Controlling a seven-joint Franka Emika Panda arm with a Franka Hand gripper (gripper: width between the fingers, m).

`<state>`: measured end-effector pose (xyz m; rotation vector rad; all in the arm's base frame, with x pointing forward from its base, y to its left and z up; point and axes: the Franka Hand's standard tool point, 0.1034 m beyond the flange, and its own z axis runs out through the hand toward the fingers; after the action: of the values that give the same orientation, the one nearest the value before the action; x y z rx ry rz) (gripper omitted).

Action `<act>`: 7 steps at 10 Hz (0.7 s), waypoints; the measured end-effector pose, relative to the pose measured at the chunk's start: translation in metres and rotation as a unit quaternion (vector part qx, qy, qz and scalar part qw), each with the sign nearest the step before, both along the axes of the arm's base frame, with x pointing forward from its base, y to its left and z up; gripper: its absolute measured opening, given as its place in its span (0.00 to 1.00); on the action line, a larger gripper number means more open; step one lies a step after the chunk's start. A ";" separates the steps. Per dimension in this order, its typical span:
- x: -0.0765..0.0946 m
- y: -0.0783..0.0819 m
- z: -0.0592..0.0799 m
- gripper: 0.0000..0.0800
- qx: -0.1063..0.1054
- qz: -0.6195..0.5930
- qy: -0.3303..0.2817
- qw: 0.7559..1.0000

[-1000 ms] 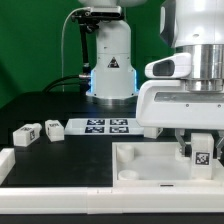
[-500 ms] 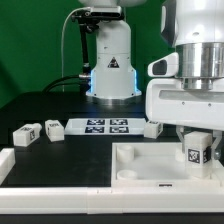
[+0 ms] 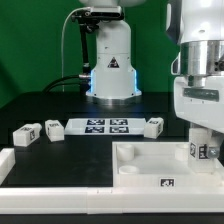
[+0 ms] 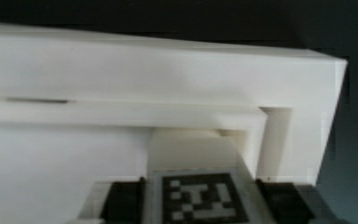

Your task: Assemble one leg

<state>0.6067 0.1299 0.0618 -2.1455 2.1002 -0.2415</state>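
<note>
My gripper (image 3: 201, 152) is shut on a leg (image 3: 200, 150), a small white block with a black-and-white tag, and holds it upright over the right corner of the white square tabletop (image 3: 140, 170). In the wrist view the tagged leg (image 4: 199, 196) sits between the dark fingers (image 4: 115, 198), with the tabletop (image 4: 87, 130) and its raised rim just beyond. Three more legs lie on the table: two at the exterior view's left (image 3: 25, 135) (image 3: 52, 129) and one beside the marker board (image 3: 152, 126).
The marker board (image 3: 105, 126) lies flat behind the tabletop. The robot base (image 3: 110, 60) stands at the back centre. A white block (image 3: 5, 160) sits at the left edge, and a white rail (image 3: 100, 205) runs along the front.
The arm has shifted toward the exterior view's right with the leg still held. The leg beside the marker board, partly hidden before, now shows fully.
</note>
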 end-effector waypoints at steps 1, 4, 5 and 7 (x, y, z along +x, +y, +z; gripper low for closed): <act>0.000 0.000 0.001 0.37 0.008 -0.033 -0.002 0.999; 0.000 0.000 0.001 0.58 0.006 -0.019 -0.001 1.000; 0.000 0.000 0.001 0.58 0.004 -0.011 -0.001 1.000; 0.000 0.000 0.001 0.80 -0.023 0.113 0.001 0.993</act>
<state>0.6071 0.1298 0.0626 -2.3848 1.8482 -0.2668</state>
